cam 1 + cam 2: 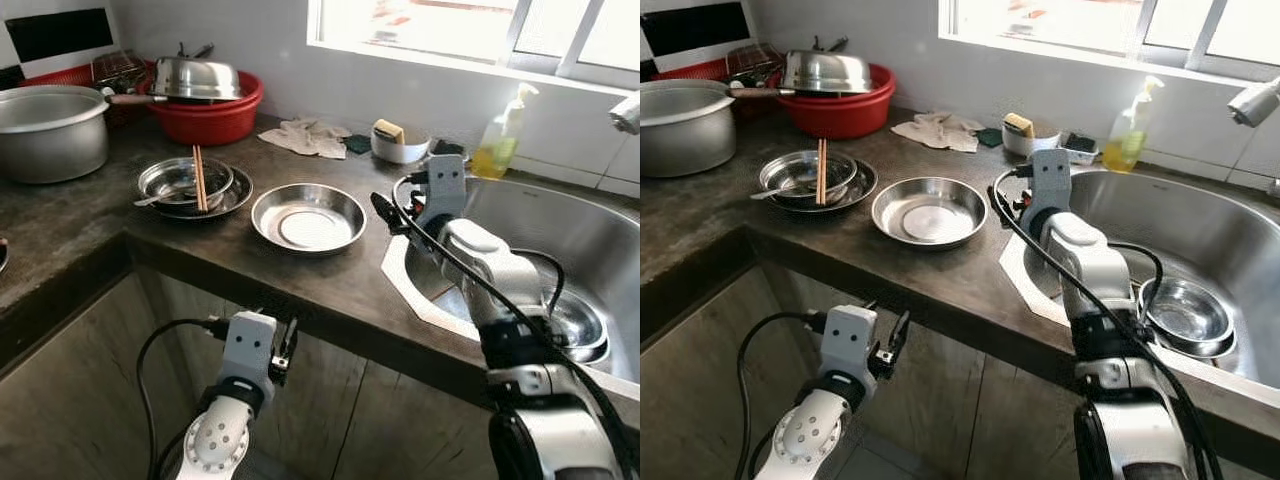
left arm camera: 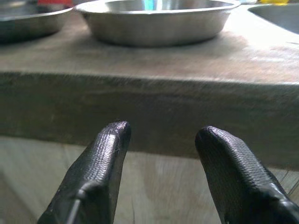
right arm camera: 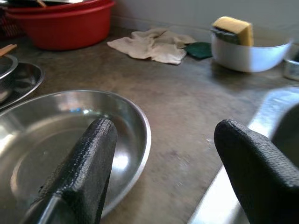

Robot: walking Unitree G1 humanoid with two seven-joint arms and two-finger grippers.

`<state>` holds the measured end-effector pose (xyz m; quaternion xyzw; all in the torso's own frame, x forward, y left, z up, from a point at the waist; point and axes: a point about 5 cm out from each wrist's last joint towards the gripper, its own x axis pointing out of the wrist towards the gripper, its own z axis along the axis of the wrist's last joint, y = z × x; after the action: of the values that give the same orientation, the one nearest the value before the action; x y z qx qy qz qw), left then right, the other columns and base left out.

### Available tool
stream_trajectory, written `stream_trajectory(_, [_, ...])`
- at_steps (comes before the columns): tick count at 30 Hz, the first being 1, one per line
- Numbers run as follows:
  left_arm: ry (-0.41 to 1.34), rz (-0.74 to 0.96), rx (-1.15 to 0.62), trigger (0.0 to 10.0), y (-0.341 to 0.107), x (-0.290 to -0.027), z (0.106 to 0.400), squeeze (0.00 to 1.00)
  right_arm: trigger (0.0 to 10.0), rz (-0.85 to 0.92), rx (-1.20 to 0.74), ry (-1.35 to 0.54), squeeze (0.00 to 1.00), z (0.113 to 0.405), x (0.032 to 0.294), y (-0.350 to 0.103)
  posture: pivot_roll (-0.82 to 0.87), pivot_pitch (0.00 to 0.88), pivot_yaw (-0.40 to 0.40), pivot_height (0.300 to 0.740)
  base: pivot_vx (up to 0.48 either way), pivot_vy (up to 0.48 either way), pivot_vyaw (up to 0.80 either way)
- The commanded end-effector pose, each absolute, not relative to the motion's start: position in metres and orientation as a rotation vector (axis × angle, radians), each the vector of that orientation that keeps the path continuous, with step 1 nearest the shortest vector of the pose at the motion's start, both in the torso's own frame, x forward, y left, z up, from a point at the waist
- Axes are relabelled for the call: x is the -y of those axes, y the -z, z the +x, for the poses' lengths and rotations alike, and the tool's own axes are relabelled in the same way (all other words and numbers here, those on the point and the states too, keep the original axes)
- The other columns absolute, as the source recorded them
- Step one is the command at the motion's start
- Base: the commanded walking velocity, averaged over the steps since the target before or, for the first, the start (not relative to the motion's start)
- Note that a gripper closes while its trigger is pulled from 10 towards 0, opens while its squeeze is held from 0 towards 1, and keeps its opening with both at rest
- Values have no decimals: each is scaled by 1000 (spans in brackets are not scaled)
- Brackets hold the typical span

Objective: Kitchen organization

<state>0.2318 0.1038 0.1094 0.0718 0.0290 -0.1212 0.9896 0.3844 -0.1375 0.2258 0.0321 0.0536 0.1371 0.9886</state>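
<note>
**Right gripper lined up on the shallow steel plate**

Nearest the head camera rose the right arm, its gripper (image 1: 388,212) hanging over the counter's edge beside the sink (image 1: 600,250), fingers spread wide and holding nothing. Just to the left of them lay the shallow steel plate (image 1: 308,217), alone on the dark countertop (image 1: 80,215). The step in hand looked like a reach for that plate; the likely next move was to carry the spread fingers over the near rim and close on it, and the low, slick rim would call for a careful, level approach.

Further left sat a steel bowl (image 1: 178,180) nested in another dish with chopsticks (image 1: 199,178) laid across it. A second bowl (image 1: 1185,312) rested in the sink.

The left gripper (image 1: 285,352) hung below the counter's lip, also spread and empty, apparently idle.

From the right wrist camera the plate's rim lay just past one finger (image 3: 81,170), closer than the head views suggested, with a crumpled cloth (image 3: 152,44) and a sponge (image 3: 233,28) in its white cup beyond. The left wrist camera gave the counter's front edge (image 2: 149,100) square-on.
</note>
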Motion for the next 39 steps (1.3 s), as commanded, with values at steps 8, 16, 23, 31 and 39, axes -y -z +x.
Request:
stream_trajectory(8, [269, 124, -48, 10000, -116, -96, 226, 0, 10000, 93, -177, -409, 0, 396, 120, -225, 28, 24, -106, 740, 0, 0, 0])
stream_trajectory(16, [286, 98, -53, 10000, -118, -91, 219, 0, 10000, -11, -228, -399, 0, 406, 108, -216, 40, 49, -128, 740, 0, 0, 0])
stream_trajectory(23, [286, 88, -62, 10000, -118, -91, 215, 0, 10000, 28, -236, -323, 0, 415, 107, -225, 41, 70, -138, 740, 0, 0, 0])
stream_trajectory(31, [284, 80, -73, 10000, -118, -90, 212, 0, 10000, 188, -312, -306, 0, 419, 103, -227, 39, 89, -143, 740, 0, 0, 0])
stream_trajectory(39, [283, 76, -74, 10000, -119, -89, 211, 0, 10000, 256, -345, -274, 0, 420, 104, -226, 39, 93, -146, 740, 0, 0, 0])
